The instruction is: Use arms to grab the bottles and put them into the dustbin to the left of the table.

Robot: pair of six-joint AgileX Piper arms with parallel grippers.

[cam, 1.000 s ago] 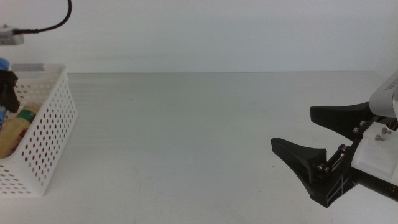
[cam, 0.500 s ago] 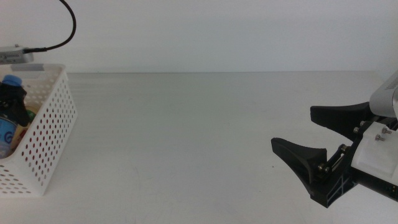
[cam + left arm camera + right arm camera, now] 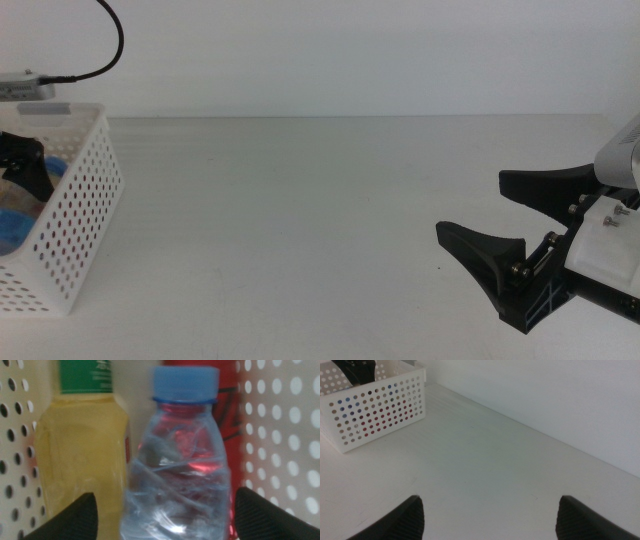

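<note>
Left end effector [image 3: 162,515] is hanging inside the dustbin [image 3: 85,215], jaws spread wide either side of the water bottle [image 3: 177,465], gripping nothing. Bottle's long axis is running straight ahead of it, beside the juice bottle [image 3: 82,445] and soda can [image 3: 232,425]. Right end effector [image 3: 520,240] is waiting wide open, well apart across the table [image 3: 300,230].

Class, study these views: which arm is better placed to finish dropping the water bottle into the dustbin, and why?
Left. Its gripper is over the white dustbin, jaws spread either side of the water bottle. The right gripper waits open across the table.
</note>
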